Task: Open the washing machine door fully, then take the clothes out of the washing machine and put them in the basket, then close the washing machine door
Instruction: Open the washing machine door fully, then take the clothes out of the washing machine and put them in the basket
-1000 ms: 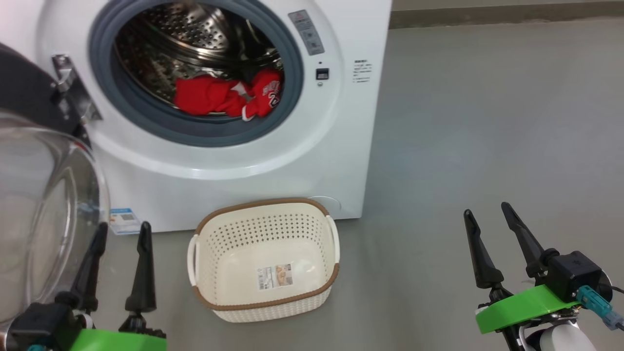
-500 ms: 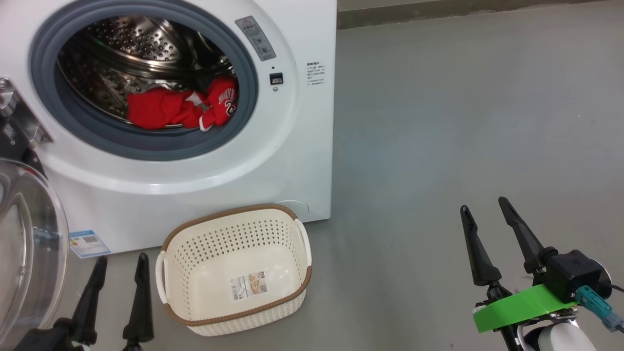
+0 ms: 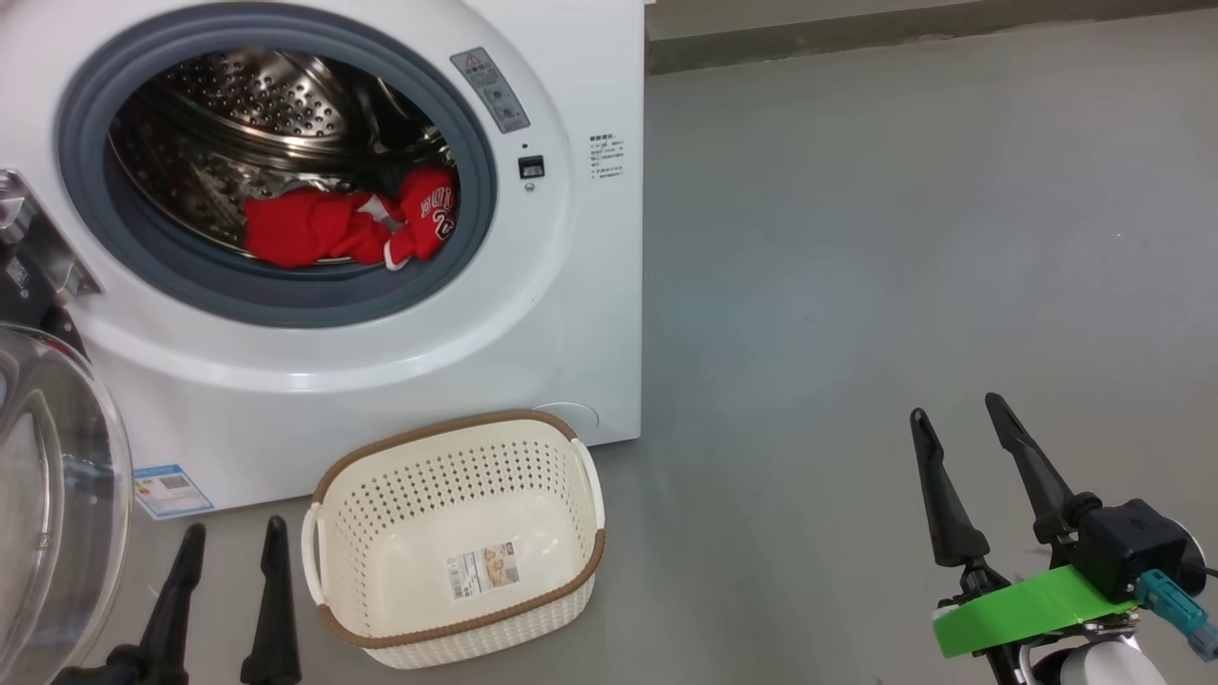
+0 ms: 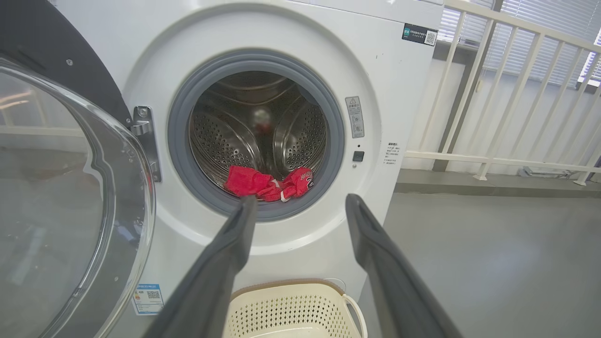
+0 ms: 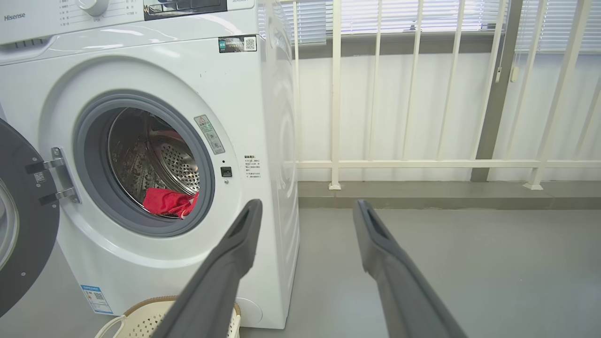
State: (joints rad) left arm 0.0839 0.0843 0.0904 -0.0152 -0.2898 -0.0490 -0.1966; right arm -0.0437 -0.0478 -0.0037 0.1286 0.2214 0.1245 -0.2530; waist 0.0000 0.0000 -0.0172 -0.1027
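Facing the washer (image 3: pixel 571 285), left pincer (image 3: pixel 235 525) and right pincer (image 3: pixel 955 406) hang spread, empty; clothes (image 3: pixel 314 228) inside it, basket (image 3: pixel 447 430) at its foot, door (image 4: pixel 56 188) open.

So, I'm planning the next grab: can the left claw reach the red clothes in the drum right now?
Probably yes. The washing machine door hangs open off to the side, nothing blocks the drum, and the open left claw points at the clothes at its front.
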